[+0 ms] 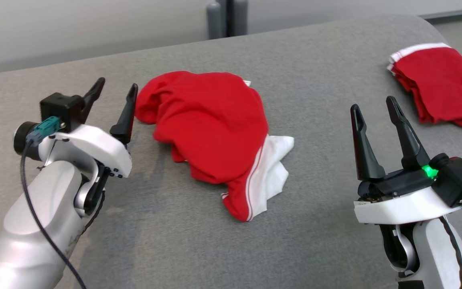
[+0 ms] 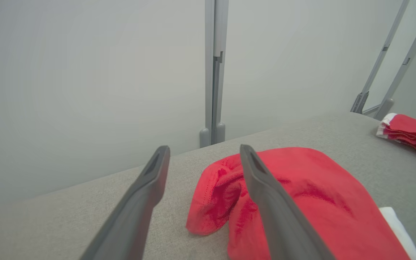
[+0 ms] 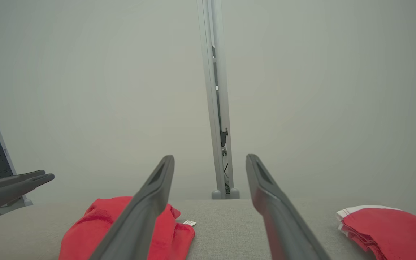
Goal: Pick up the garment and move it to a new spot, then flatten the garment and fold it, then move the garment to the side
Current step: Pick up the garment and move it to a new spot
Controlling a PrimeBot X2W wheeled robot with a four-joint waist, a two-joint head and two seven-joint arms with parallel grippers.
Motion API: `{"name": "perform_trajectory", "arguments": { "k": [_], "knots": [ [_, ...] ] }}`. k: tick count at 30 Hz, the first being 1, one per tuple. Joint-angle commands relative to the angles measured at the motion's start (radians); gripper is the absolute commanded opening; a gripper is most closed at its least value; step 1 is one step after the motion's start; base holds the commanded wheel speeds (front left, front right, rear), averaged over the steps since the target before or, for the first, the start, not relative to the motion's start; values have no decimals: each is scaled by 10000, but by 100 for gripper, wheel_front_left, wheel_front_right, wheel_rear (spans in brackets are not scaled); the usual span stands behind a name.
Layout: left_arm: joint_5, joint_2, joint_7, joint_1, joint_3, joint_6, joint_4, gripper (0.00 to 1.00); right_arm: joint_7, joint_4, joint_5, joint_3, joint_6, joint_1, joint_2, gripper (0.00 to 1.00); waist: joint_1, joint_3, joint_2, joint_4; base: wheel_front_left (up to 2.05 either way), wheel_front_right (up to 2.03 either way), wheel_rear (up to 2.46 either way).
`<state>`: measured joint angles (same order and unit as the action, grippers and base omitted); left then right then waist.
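- Now crumpled in middle of desk [image 1: 327, 68]: garment [image 1: 211, 128], long axis far-left to near-right.
- Left end effector [image 1: 117, 85] wide open, empty, just beside its far-left edge; nearer.
- Right end effector [image 1: 373, 104] wide open, empty, well apart rightward.

Garment [image 1: 211, 132] on table [image 1: 315, 72], left of stack [image 1: 439, 84].

we see a crumpled red-and-white garment [image 1: 211, 128] on the grey table [image 1: 315, 60], our left gripper [image 1: 117, 83] spread just beside its left edge, our right gripper [image 1: 372, 103] spread apart from it, and a folded red garment [image 1: 439, 86] far right.
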<state>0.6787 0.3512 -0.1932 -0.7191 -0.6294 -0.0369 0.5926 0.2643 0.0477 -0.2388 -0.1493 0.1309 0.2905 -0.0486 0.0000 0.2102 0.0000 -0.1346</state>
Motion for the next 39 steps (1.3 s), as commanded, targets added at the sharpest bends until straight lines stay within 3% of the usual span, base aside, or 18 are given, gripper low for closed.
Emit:
{"name": "perform_trajectory", "arguments": {
  "k": [1, 4, 10, 13, 16, 20, 26, 39],
  "knots": [
    [-74, 106, -230, 206, 103, -95, -96, 100, 15, 40, 98, 10, -3, -130, -43, 100, 0, -230, 0, 395, 0, 0, 0],
    [-136, 190, -451, 444, 248, -234, -282, 100, 15, 84, 160, 10, -3, -199, -43, 100, 0, -353, 0, 646, 0, 0, 0],
    [-891, 280, -699, 1565, 614, -981, -1474, 100, 15, 258, 296, -49, -3, -429, -41, 100, 0, -632, 0, 1402, 0, 0, 0],
    [-1176, -89, -707, 2559, 1527, -1426, -2650, 100, 15, 362, 333, -120, -3, -596, -46, 100, 0, -817, 0, 1699, 0, 0, 0],
    [-1893, -505, -703, 3759, 2195, -1599, -3728, 100, 15, 470, 498, -264, -3, -681, -41, 100, 0, -945, 0, 1883, 0, 0, 0],
    [-2506, -1364, -705, 5090, 3246, -1348, -4594, 100, 15, 533, 438, -288, -3, -860, -43, 100, 0, -1064, 0, 2094, 0, 0, 0],
    [-3794, -2498, -706, 6255, 4267, -473, -5160, 100, 15, 623, 447, -135, -3, -1177, -43, 100, 0, -1162, 0, 2341, 0, 0, 0],
    [-4625, -2986, -707, 6585, 5132, 446, -5340, 100, 15, 641, 273, 4, -3, -1415, -43, 100, 0, -1146, 0, 2231, 0, 0, 0]
  ]
}}
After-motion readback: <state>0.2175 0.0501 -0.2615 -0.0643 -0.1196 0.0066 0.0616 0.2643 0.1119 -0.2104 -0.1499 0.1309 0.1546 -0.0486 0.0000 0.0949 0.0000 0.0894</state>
